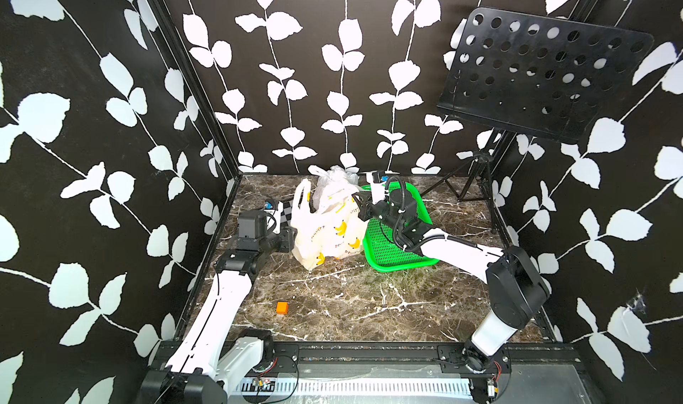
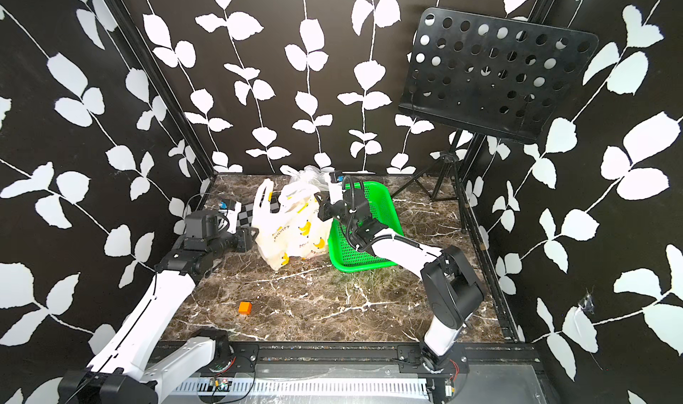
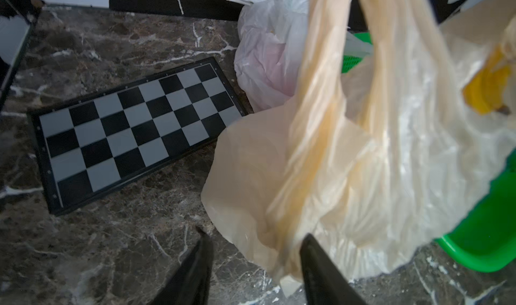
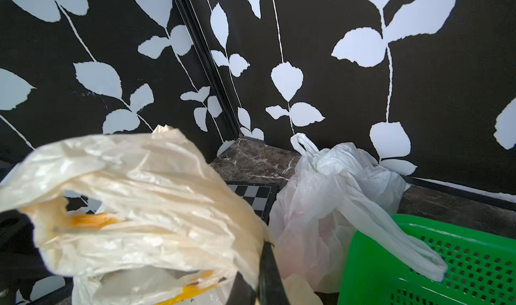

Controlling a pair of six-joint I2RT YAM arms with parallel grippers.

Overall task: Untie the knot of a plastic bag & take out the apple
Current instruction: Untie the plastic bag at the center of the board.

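Top views both show the marble table (image 1: 351, 302) inside black walls printed with white leaves. A black music stand (image 1: 543, 73) with a perforated desk rises at the far corner on the right arm's side. A green basket (image 1: 403, 265) lies on the table under the right arm's wrist. Just beside it and touching its rim stands the banana-print bag (image 1: 325, 232), cream plastic with yellow bananas, between the basket and the left arm's wrist. Its top is pulled up and one loop handle stands free. Behind it, near the back wall, sits a white bag (image 1: 338, 176) with its handles twisted together; the right wrist view shows one handle draped over the basket's rim. A chessboard (image 3: 134, 127) lies flat on the table beside both bags. In the left wrist view the left fingers (image 3: 318, 267) stand apart, with a fold of the banana-print bag hanging between them, not pinched. In the right wrist view the right fingers (image 4: 268, 270) are closed on gathered plastic at the bag's top. A small orange block (image 1: 282, 307) lies alone near the front, well apart from everything else.
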